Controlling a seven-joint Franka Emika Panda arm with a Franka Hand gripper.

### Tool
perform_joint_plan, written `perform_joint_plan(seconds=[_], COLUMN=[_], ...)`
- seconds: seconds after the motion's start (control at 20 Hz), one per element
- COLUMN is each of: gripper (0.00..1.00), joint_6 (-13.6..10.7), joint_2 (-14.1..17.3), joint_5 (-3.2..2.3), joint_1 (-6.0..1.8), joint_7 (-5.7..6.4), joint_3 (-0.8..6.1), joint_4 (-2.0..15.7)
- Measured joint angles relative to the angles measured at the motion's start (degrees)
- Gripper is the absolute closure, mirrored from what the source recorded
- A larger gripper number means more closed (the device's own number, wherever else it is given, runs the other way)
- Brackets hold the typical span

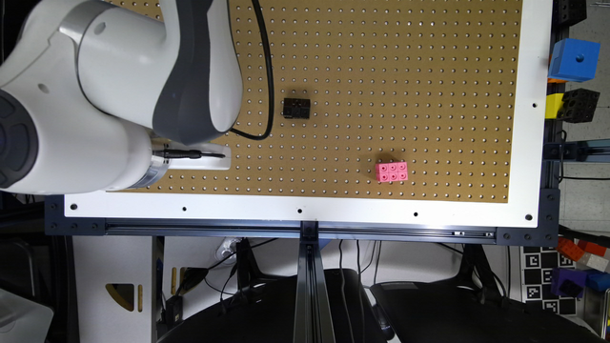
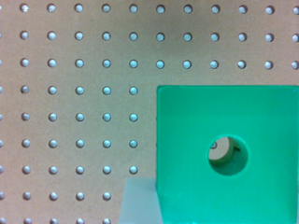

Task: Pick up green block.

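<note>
Exterior view: the arm leans over the pegboard bench; black block and pink brick lie well apart. Wrist view: the green block sits close under the camera, a pale finger beside it; the gripper holds the block.

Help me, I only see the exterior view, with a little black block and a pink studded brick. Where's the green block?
Observer: The wrist view has the bright green plastic cube close up, held in the gripper above the brown pegboard.
Operator: Does it have a hole?
Observer: Yes, one round hole in the middle of the face toward the camera.
Operator: Is anything on top of it?
Observer: No, that green face is bare.
</note>
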Motion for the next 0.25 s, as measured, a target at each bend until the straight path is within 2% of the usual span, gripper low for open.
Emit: perform_joint_plan(seconds=[0.25], gripper=[1.0], joint_6=[-0.7], joint_2=[-0.8], joint_5=[0.0], joint_1=[0.01], joint_7=[0.0], joint_3=[0.0], joint_4=[0.0])
